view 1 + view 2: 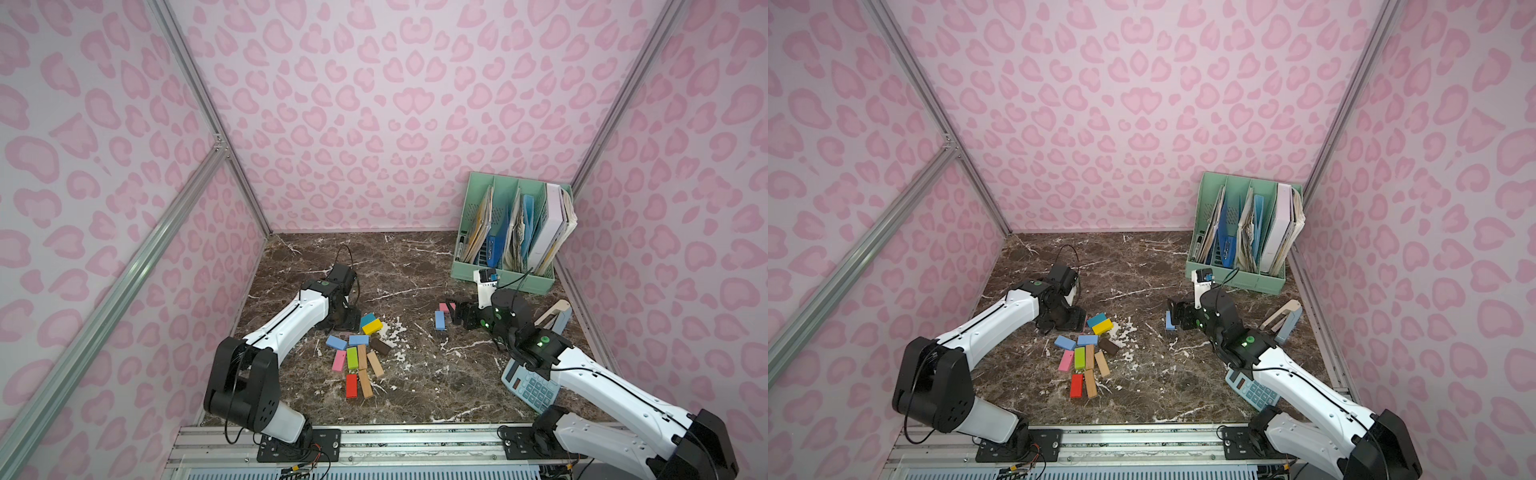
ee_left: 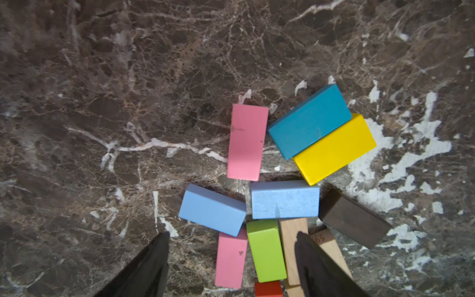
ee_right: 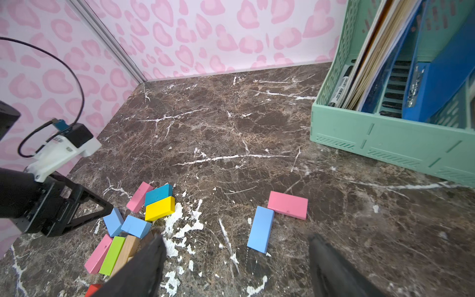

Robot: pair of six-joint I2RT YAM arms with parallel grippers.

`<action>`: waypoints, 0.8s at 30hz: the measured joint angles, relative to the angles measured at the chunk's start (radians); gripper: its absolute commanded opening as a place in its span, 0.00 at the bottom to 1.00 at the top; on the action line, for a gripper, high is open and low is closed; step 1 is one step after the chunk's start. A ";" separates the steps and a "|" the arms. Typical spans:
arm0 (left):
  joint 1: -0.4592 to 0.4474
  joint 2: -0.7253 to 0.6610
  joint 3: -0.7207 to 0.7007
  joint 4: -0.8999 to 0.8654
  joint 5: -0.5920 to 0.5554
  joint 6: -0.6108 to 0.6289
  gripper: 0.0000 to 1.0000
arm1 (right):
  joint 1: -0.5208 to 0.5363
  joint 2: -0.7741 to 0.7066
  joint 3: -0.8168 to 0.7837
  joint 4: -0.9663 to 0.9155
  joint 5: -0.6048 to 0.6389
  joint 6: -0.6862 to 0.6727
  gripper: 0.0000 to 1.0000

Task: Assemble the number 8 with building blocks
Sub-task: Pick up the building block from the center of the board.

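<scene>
Blocks (image 1: 352, 357): flat, bright, jumbled
Pink brick (image 3: 288, 205): touching blue brick (image 3: 261, 228)
Left gripper (image 2: 232, 232): spread, empty
Right gripper (image 3: 236, 236): spread, empty

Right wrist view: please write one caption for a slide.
Open right hand facing a pink block and light blue block.

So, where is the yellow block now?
In both top views the yellow block lies left of the table's centre, at the far end of the block pile, pressed against the teal block.
</scene>
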 measured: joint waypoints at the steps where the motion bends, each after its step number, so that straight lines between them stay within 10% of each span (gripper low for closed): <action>1: 0.000 0.023 0.010 0.000 0.004 0.000 0.74 | -0.005 -0.003 -0.005 0.001 -0.003 0.000 0.88; 24: 0.011 0.283 0.113 -0.037 0.010 0.005 0.52 | -0.096 -0.055 -0.099 0.059 -0.105 -0.008 0.88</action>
